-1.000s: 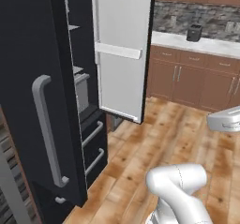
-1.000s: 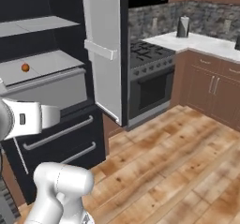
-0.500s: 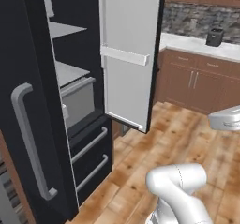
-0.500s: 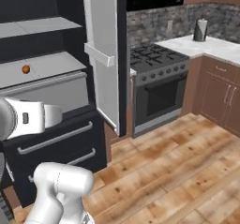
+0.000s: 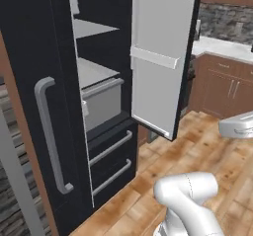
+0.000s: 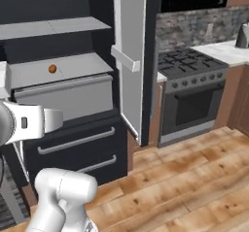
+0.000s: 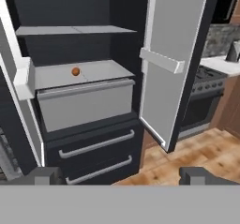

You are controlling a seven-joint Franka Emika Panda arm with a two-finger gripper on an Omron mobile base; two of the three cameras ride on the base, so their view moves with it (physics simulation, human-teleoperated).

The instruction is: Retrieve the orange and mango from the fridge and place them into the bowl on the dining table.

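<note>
Ahead of the arm in the left base view stands the fridge (image 5: pixel 59 106), right door swung wide, grey shelves bare from this side. Over in the right base view, the orange (image 6: pixel 52 69) sits on the lower shelf, well beyond the hand. From the hand view, the gripper (image 7: pixel 120 175) has its jaws spread fully and empty; the orange (image 7: pixel 75 71) lies far ahead, above and left of them. Reaching from here risks clipping the shelf lip or rolling the fruit backward. No mango visible.

Both base views have swung with the driving base, so the open fridge (image 5: pixel 74 106) now sits squarer ahead and its shelves show more fully.
</note>
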